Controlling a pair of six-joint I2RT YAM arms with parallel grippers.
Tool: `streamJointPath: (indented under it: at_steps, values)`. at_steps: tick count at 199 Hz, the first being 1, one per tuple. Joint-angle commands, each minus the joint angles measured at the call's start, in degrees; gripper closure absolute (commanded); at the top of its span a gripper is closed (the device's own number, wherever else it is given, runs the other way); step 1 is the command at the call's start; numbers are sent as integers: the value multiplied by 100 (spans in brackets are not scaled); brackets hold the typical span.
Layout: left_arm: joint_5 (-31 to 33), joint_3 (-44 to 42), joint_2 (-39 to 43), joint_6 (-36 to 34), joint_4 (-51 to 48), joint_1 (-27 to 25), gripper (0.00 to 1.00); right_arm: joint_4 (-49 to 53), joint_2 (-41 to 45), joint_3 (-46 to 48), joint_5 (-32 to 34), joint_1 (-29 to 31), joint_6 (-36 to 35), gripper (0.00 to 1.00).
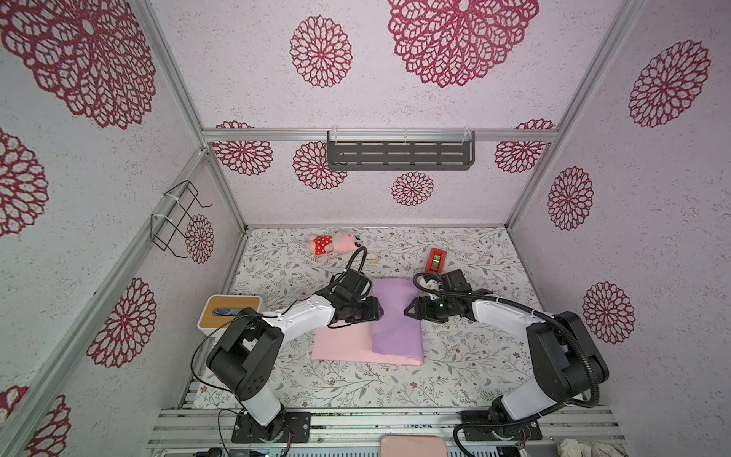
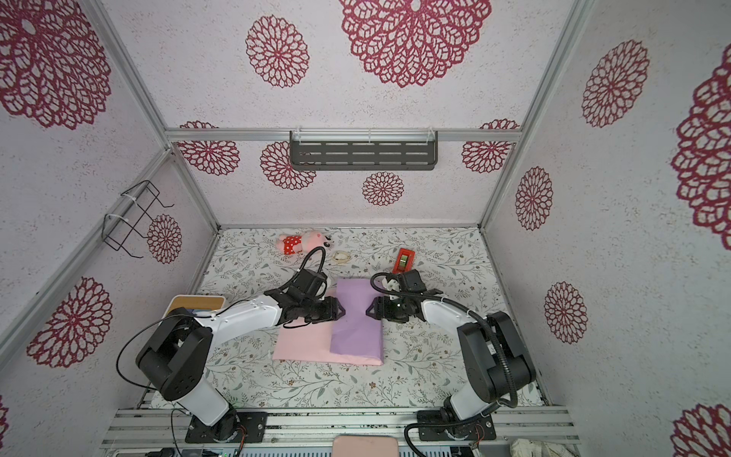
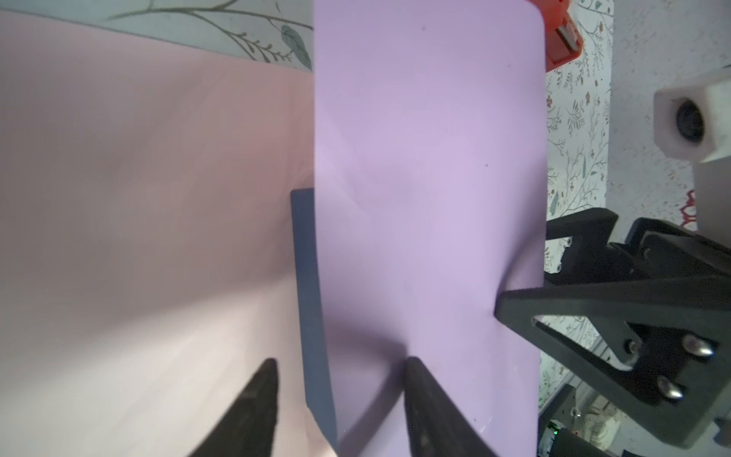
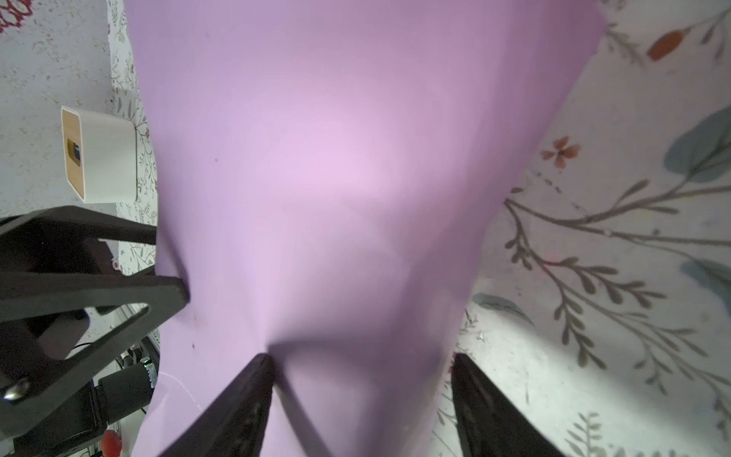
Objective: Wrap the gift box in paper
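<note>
Red-rosette walls (image 1: 375, 107), leafy tablecloth (image 1: 474, 356)

The paper (image 1: 395, 316) lies folded — lilac flap draped over the navy gift box (image 3: 310, 296), pink face flat beside.

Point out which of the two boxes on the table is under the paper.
The navy gift box: only a strip shows beneath the lilac flap of the paper. The white tissue box stands uncovered.

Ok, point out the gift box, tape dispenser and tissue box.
gift box (image 3: 308, 300), left wrist view, exposed navy side.
tape dispenser (image 1: 436, 259), in a top view, its middle.
tissue box (image 4: 108, 158), right wrist view, white side wall.
</note>
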State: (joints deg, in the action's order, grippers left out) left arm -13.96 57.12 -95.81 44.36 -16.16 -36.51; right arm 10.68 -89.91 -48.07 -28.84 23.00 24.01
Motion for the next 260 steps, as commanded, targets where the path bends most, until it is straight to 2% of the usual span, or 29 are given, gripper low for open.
streamJointPath:
  at_steps: [1, 23, 45, 73, 94, 176, 203, 260]
  values:
    - [332, -83, 483, 47, -141, 133, 38, 444, -254, 370, 873, -21, -43, 28]
    - [679, -504, 1123, 79, -253, 326, 30, 418, -221, 422, 902, -15, -22, 27]
    - [965, -1229, 1906, 134, -443, 758, 21, 391, -189, 470, 908, -9, -2, 26]
    - [991, -2094, 2795, 219, -796, 1406, 13, 407, -176, 468, 933, -6, 0, 22]
    - [846, -2515, 3216, 365, -994, 1728, 12, 412, -162, 477, 963, 0, 3, 19]
    - [764, -2961, 3616, 876, -1871, 1709, 14, 374, -94, 442, 960, 30, 43, 17]
    - [371, -3152, 3635, 1081, -1685, 1554, 15, 369, -96, 432, 964, 37, 37, 17]
    - [-44, -3276, 3193, 960, -901, 1534, 18, 330, -84, 413, 943, 59, 53, 17]
